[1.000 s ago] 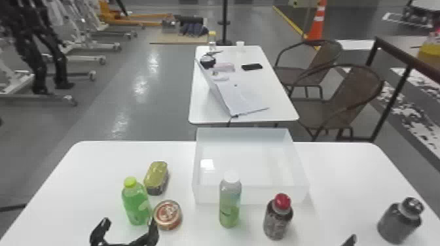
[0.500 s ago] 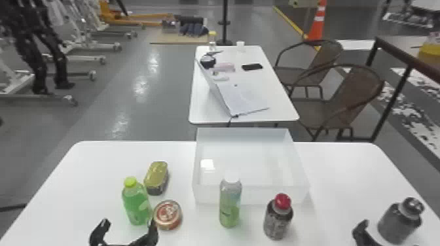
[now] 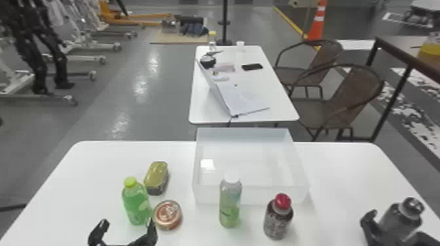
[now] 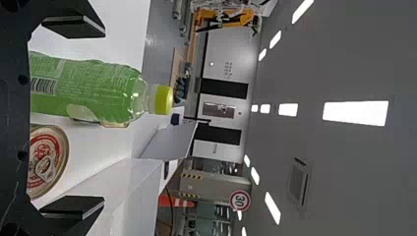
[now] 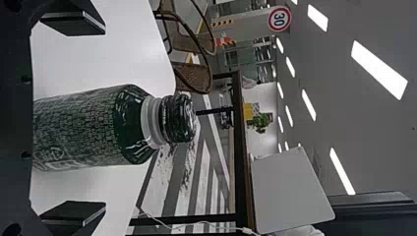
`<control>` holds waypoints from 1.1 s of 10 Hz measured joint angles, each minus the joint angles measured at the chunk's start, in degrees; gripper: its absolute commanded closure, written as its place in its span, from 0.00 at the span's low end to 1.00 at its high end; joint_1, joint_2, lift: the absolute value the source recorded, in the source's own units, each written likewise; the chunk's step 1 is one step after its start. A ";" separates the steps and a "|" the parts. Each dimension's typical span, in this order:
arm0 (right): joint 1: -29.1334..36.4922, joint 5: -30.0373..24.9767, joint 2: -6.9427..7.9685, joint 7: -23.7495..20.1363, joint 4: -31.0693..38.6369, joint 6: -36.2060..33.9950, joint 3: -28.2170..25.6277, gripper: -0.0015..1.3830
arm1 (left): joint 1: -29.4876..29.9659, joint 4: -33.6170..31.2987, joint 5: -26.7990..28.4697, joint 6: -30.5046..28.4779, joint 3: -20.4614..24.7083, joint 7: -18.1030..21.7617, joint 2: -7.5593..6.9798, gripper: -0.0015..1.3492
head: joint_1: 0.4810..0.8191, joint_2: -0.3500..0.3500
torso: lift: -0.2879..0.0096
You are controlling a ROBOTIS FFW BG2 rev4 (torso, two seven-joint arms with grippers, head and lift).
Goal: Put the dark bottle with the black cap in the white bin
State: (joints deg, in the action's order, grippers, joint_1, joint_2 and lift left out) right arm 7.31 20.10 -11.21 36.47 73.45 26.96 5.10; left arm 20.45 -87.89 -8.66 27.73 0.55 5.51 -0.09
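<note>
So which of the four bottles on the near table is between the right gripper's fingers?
The dark bottle with the black cap: the right gripper has it between open fingers. The others: red cap, white cap, yellow-green cap.

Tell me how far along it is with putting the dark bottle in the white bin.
Early, it seems. Done: the right hand is at the dark bottle, open fingers on either side. Under way: apparently lining up; gaps show beside the bottle. Remaining: gripping, lifting and placing it in the white bin; it's outside.
</note>
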 measured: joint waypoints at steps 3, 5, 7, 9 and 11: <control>-2.43 0.32 0.04 0.08 -2.87 -0.08 0.00 0.00 | 0.00 0.00 -0.26 0.52 0.06 0.02 0.00 0.08 | 0.20 0.50 | 0.63; -3.20 0.54 0.05 0.65 -4.06 -0.89 -0.03 0.20 | 0.07 0.08 -0.37 0.62 0.14 0.02 0.00 0.08 | 0.20 0.50 | 0.63; -4.05 -0.79 -0.16 0.68 -5.44 -1.05 -0.94 0.38 | 0.12 0.09 -0.39 0.74 0.23 0.01 0.00 0.08 | 0.20 0.50 | 0.63; -5.29 -1.39 -1.06 -0.22 -7.58 -0.44 -1.23 0.36 | 0.13 0.17 -0.41 0.74 0.24 0.02 0.00 0.08 | 0.20 0.50 | 0.63; -6.07 -1.40 -1.21 -0.53 -8.66 -0.18 -1.23 0.36 | 0.20 0.18 -0.48 0.76 0.31 0.02 0.00 0.08 | 0.20 0.50 | 0.63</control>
State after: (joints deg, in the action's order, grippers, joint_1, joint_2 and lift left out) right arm 1.24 18.70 -12.43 35.95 64.79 26.79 3.87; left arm 20.65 -87.71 -9.14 28.49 0.86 5.53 -0.09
